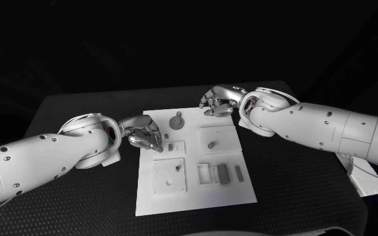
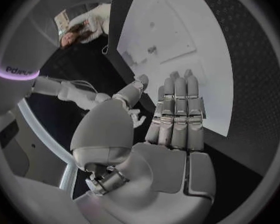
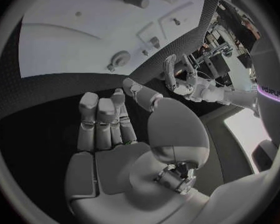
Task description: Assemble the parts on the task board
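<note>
Black table (image 1: 78,110); white task board (image 1: 201,198) flat at middle.

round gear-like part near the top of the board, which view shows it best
The head view: the round part lies in full on the task board, between the left hand and the right hand. The right wrist view shows it small. In the left wrist view I cannot pick it out.
</note>
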